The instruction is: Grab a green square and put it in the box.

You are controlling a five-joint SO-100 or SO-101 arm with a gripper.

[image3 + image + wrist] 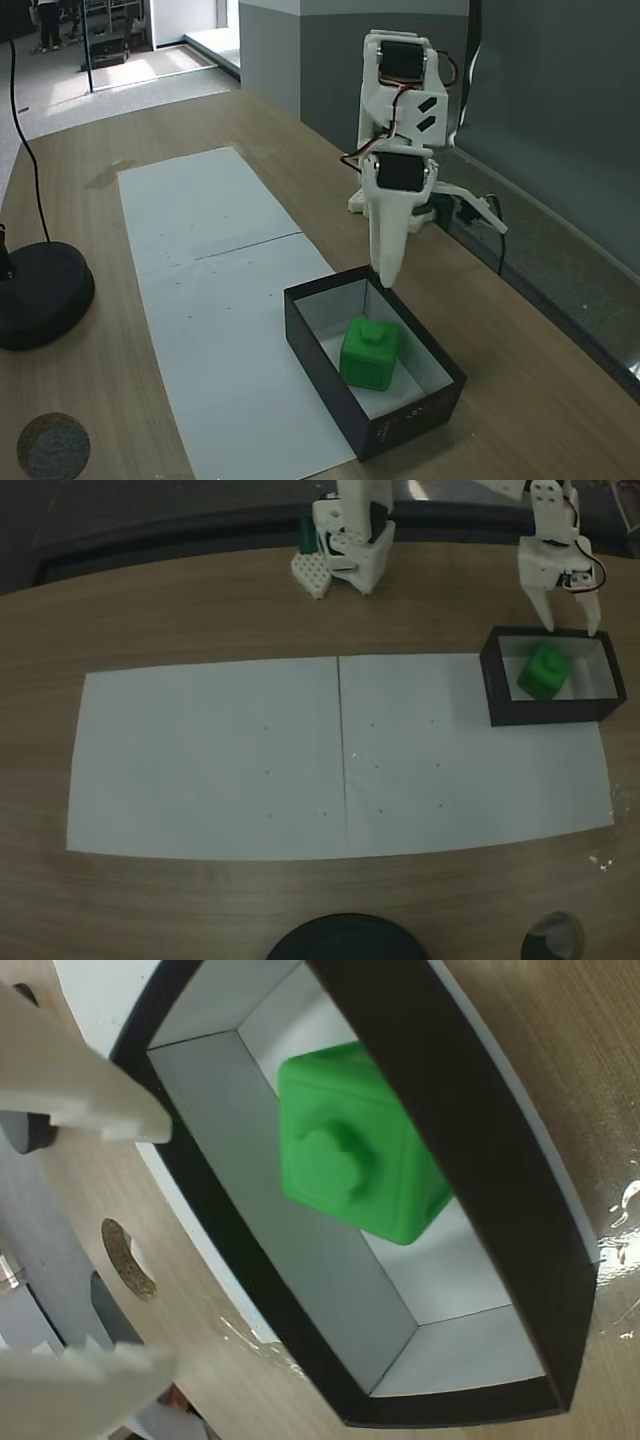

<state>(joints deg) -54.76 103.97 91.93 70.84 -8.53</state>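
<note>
arm: upright, reaching down | pincer (572, 630): fingers spread, empty

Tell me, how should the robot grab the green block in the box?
Probably from straight above, closing the fingers on two opposite flat sides of the green block. The box walls block any sideways approach, and the block sits turned at an angle, bump facing up, so the fingers should turn to match.
</note>
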